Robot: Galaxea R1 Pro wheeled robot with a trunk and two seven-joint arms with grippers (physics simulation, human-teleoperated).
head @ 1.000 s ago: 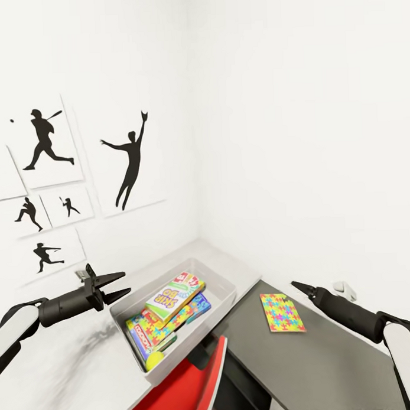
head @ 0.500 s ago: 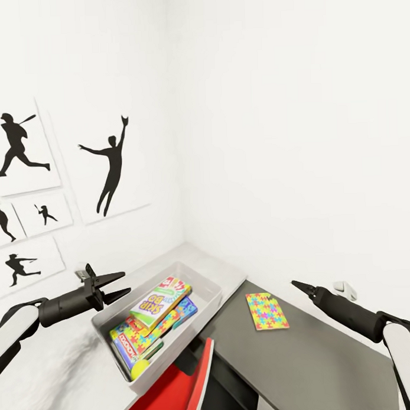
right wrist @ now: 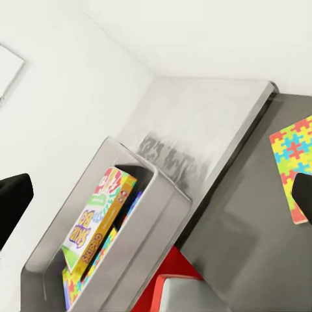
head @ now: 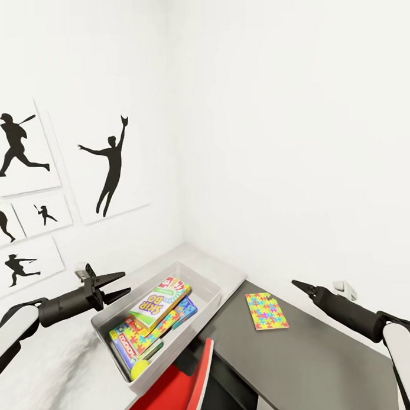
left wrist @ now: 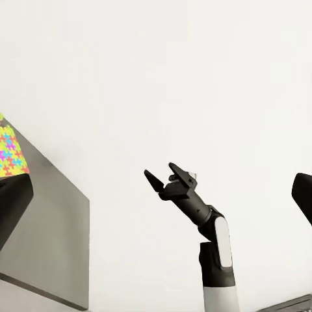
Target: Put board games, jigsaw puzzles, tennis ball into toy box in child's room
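Left gripper point(head: 118, 285) spread open and empty beside the box point(head: 205, 286); right gripper point(head: 297, 284) also open, seen so from the left wrist point(left wrist: 164, 179), empty above the dark table point(head: 328, 360), with the last puzzle point(head: 266, 310) flat between it and the box. Likely trouble: fingers sliding off so thin and flat a puzzle, or pushing it along the table instead of lifting. Inside the box: board games point(head: 159, 300), a puzzle point(head: 147, 332), ball point(head: 138, 368) at the near corner.

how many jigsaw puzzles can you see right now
2: one jigsaw puzzle lies flat on the dark table; another is inside the toy box under the board games. Others may be hidden.
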